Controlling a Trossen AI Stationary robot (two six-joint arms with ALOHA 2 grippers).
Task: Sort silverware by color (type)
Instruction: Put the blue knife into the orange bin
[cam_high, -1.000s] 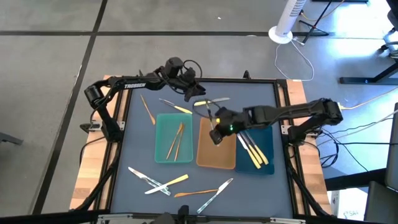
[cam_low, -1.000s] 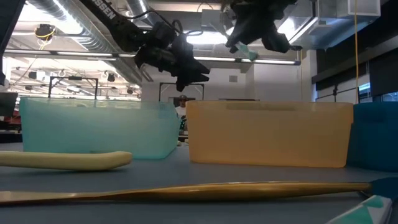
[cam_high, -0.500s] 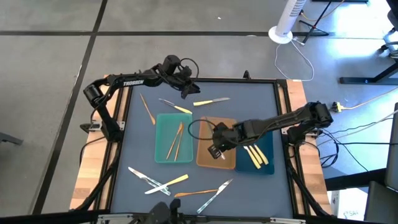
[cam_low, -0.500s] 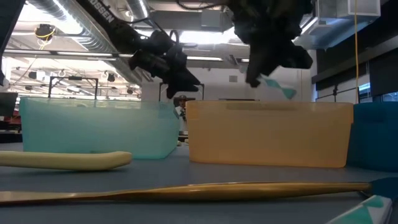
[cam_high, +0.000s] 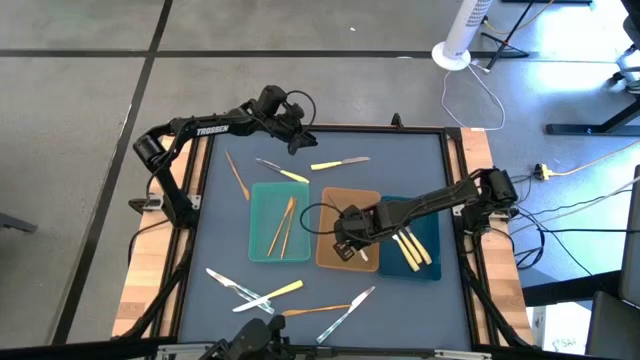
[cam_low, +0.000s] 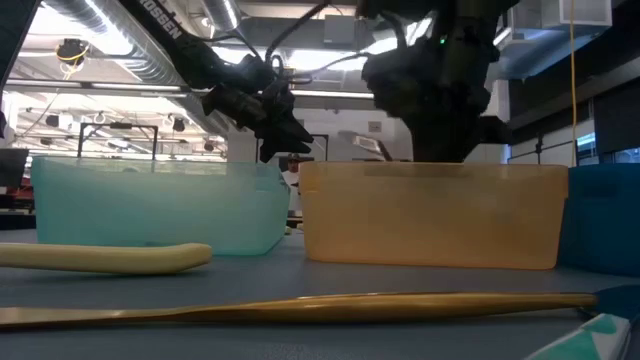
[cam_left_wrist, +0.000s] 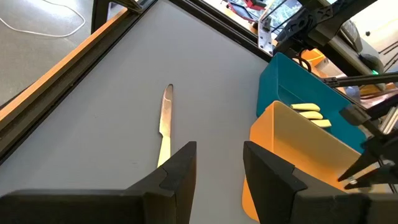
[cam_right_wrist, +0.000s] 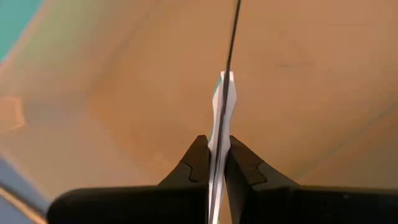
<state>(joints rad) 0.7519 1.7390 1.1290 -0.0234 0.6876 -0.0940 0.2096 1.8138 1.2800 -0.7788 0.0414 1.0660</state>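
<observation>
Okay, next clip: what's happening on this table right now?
The right gripper, shut on a thin silver utensil, is low inside the tan rectangular tray, apparently placing it there. The left gripper hangs open near the table's far edge, above a yellow-handled knife. More utensils lie loose on the table.

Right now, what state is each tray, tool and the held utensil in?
Teal tray: holds two gold utensils.
Tan tray: right tool inside it.
Dark-blue tray: holds yellow-handled utensils.
Right tool: shut on a thin silver utensil, down in the tan tray.
Left tool: open, empty, above the table's far edge, near a yellow-handled knife.
</observation>
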